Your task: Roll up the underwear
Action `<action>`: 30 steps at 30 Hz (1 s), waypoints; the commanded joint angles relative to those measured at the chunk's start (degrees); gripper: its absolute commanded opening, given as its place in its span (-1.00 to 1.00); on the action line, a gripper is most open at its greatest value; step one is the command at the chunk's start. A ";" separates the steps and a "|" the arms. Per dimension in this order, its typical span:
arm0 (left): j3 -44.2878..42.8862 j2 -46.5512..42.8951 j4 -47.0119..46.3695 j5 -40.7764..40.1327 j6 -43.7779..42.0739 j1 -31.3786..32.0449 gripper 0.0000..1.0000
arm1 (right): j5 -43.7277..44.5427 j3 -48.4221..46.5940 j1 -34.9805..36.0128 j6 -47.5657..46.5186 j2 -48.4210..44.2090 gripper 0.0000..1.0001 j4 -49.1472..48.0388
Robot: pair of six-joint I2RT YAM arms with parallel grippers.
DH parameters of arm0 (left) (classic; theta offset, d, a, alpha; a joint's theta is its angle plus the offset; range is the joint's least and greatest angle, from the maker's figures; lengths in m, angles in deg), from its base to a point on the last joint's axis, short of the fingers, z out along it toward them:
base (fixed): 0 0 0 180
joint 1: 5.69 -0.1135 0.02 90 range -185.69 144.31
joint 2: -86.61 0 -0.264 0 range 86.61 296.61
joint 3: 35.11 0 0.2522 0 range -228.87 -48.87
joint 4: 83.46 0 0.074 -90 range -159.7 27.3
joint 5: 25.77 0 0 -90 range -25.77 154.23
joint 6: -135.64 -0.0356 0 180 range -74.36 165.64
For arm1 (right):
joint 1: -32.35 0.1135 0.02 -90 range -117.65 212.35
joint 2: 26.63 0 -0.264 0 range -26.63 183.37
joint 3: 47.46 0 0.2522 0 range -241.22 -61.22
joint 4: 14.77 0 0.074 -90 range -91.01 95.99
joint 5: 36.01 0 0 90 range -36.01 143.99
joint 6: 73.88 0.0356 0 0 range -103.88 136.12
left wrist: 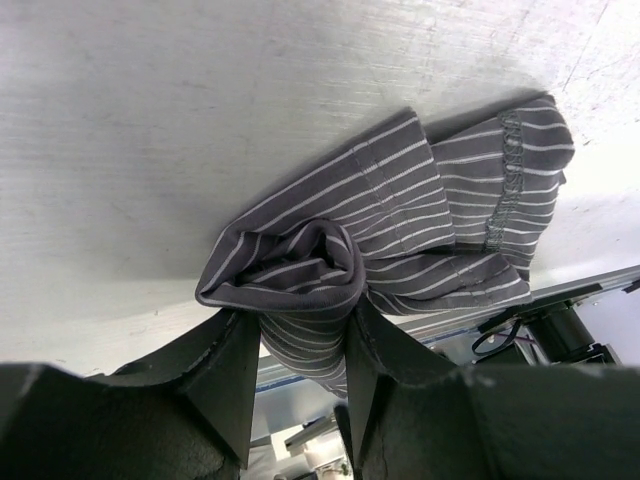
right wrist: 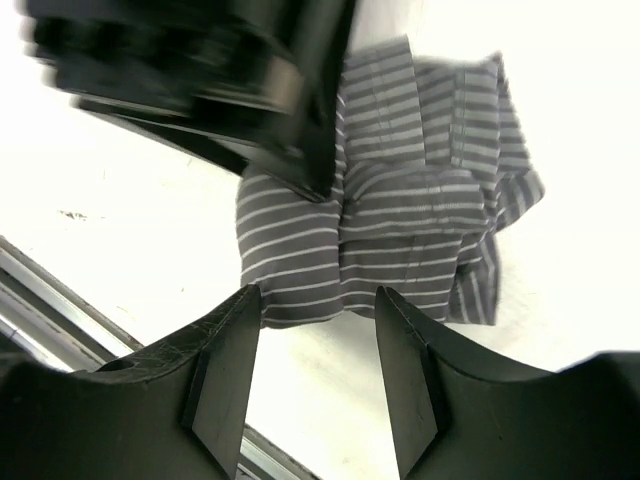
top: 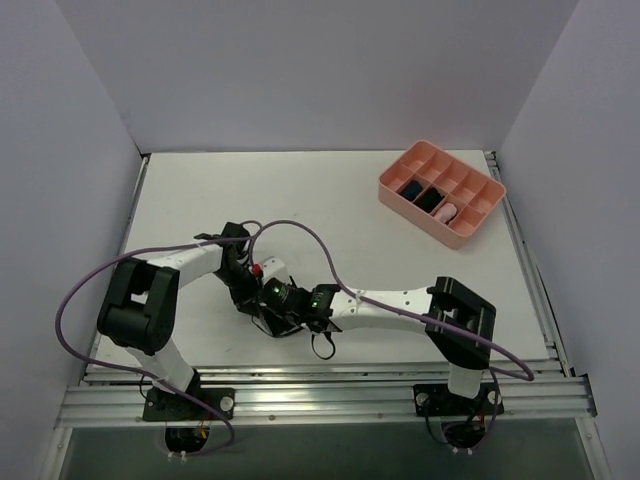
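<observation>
The underwear [left wrist: 400, 200] is grey cloth with fine white stripes, lying bunched on the white table, one end rolled into a tight tube. My left gripper [left wrist: 303, 335] is shut on that rolled end, with cloth filling the gap between its fingers. In the right wrist view the underwear [right wrist: 400, 220] lies just beyond my right gripper [right wrist: 318, 305], which stands open with only bare table between its fingers. From above, the left gripper [top: 243, 285] and right gripper [top: 270, 293] meet near the table's front left, hiding most of the garment.
A pink divided tray [top: 420, 218] stands at the back right, with small dark bundles [top: 410, 187] and a pink one [top: 446, 212] in its compartments. A purple cable [top: 300, 228] arcs over the arms. The table's metal front rail [top: 330, 375] runs close in front of the grippers.
</observation>
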 commanded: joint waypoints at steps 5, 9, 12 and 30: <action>0.21 4.92 -0.32 -8.58 -2.61 2.11 -0.41 | 10.89 -8.13 4.52 -9.58 2.62 -0.07 9.92; -0.05 5.45 0.56 -8.76 -2.52 2.28 -0.40 | 10.89 -10.51 5.40 -12.22 6.39 -0.05 9.93; -0.14 5.71 0.82 -8.84 -2.34 2.28 -0.40 | 11.33 -11.92 5.84 -13.54 9.20 -0.04 9.93; -1.02 5.02 3.36 -7.61 -1.90 2.55 -0.35 | 17.61 -8.96 9.10 -10.92 13.71 -0.91 8.53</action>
